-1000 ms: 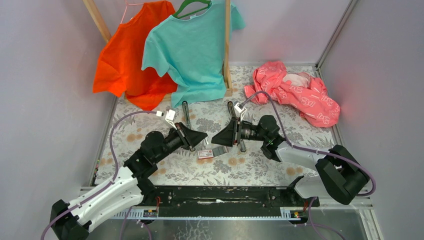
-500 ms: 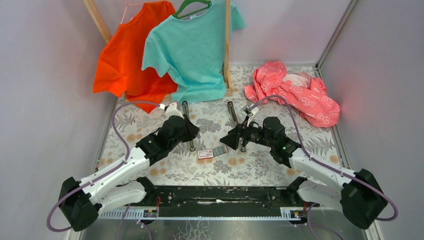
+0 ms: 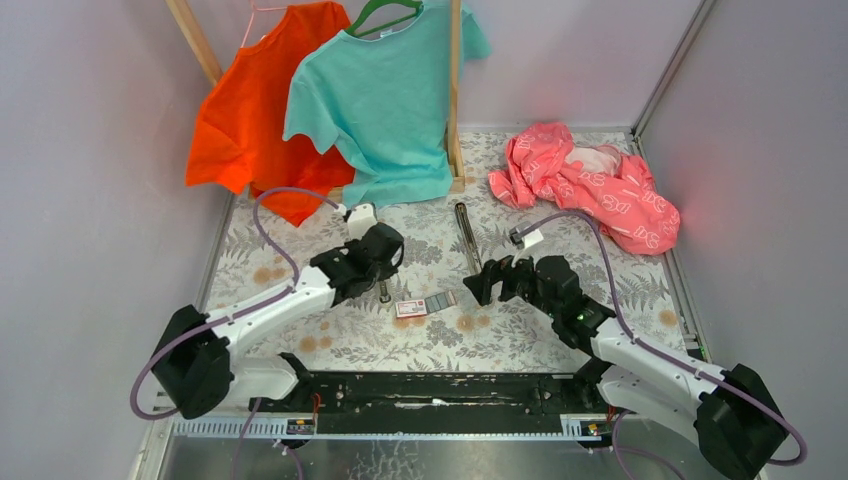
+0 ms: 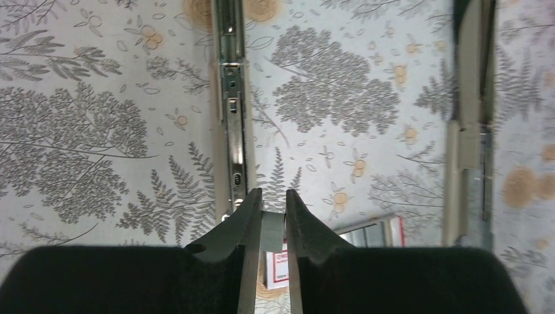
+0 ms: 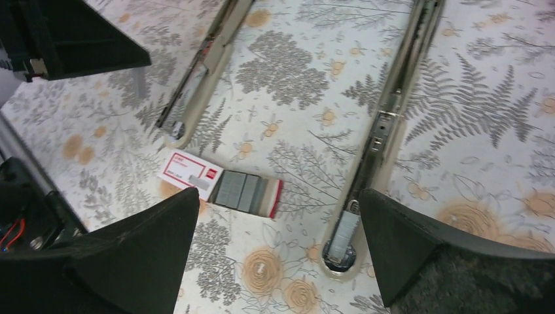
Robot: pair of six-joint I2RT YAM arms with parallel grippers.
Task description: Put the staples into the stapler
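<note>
Hovering over the floral-print tablecloth (image 3: 520, 340), the left gripper (image 4: 273, 199) has its 2 fingers almost together. They are clamped on a small grey metallic staple strip (image 4: 273, 229), or what I judge to be one; only its end shows between the tips. Just ahead of it lies the long beige stapler part with a shiny metal channel (image 4: 229, 111). A 2nd long beige stapler part (image 5: 386, 124) lies parallel, well apart from the 1st. The small flat white-and-red cardboard staples box (image 5: 219, 183) sits on the cloth between the 2 parts, tray slid out, grey strips showing. The right gripper (image 5: 278, 203) is spread wide above the box and the 2nd part, touching nothing.

Risks from here:
- The strip is held only by a thin pinch. If it tilts or slips on the way down, it lands beside the channel or across it.
- The channel looks narrow, so a small sideways error would jam the strip on the wall, and pushing then could snap it.
- Neither gripper holds the stapler part, so contact may skid or roll it on the cloth.
- The box is near the left fingers and a low sweep could knock it.
- Can't tell if the channel is fully clear.
</note>
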